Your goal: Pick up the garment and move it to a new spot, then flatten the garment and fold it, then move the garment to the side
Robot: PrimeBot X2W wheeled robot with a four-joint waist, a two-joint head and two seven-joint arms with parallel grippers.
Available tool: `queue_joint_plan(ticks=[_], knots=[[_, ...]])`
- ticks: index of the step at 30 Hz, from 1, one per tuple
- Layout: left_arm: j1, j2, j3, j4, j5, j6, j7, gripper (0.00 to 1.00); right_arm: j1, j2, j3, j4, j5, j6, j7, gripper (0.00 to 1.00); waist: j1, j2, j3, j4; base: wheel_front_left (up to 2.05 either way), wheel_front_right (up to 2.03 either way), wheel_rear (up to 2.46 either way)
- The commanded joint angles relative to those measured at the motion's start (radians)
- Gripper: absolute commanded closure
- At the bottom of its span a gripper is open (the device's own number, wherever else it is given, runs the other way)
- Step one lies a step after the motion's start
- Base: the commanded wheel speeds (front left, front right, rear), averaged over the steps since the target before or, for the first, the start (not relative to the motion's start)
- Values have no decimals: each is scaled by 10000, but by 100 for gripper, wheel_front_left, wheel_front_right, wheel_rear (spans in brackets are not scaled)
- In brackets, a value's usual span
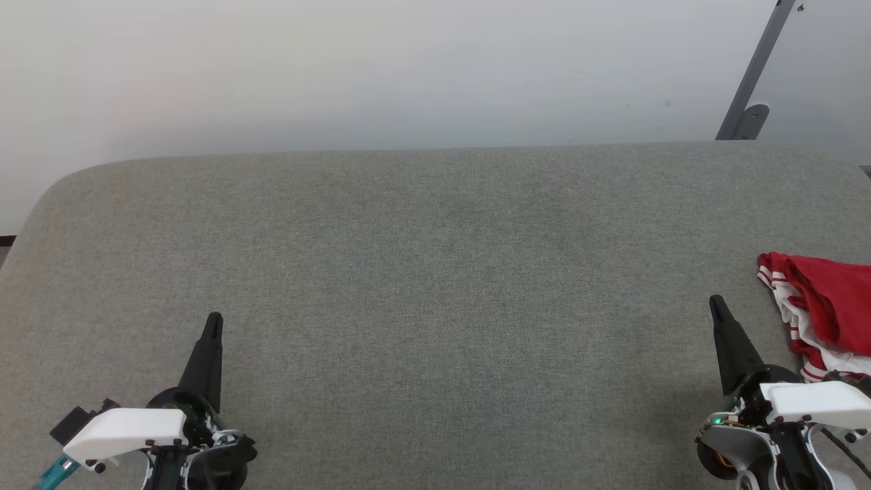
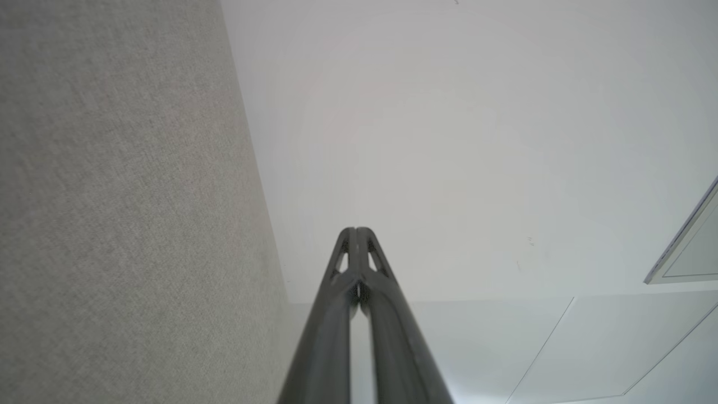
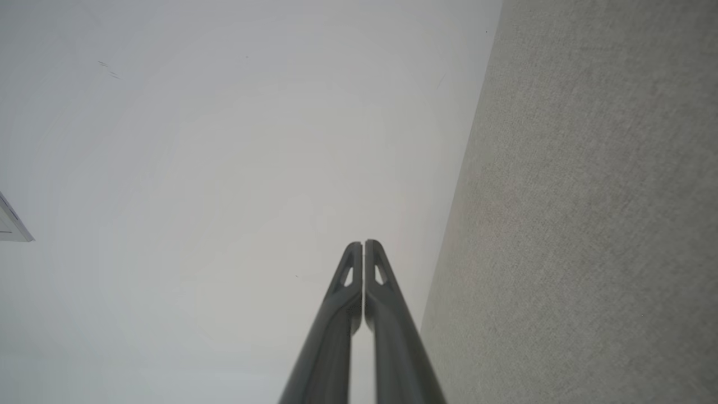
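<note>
The garment (image 1: 827,306), red with white and red-striped trim, lies folded at the right edge of the grey fabric table (image 1: 435,272), partly cut off by the head view's border. My right gripper (image 1: 716,303) stands shut just left of it, fingers pointing away from me, holding nothing. At the lower left my left gripper (image 1: 214,320) is shut and empty too, far from the garment. Both wrist views look along closed fingers: the left gripper (image 2: 355,230) and the right gripper (image 3: 363,243) each point past the table's far edge toward a pale wall.
A white wall (image 1: 408,68) rises behind the table's far edge. A grey metal post (image 1: 752,75) with a foot stands at the back right. The table's left corner is rounded.
</note>
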Motion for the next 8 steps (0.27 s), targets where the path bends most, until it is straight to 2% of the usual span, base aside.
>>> queue_joint_plan(ticks=[1,8], knots=[[-136,-15,43,3,40,22,34,100,-48,10,19,-1,41,0,5,100,0,-1,0,0,0,0,0],[-136,-18,47,3,47,22,40,100,-48,10,21,-1,41,0,4,100,0,-1,0,0,0,0,0]])
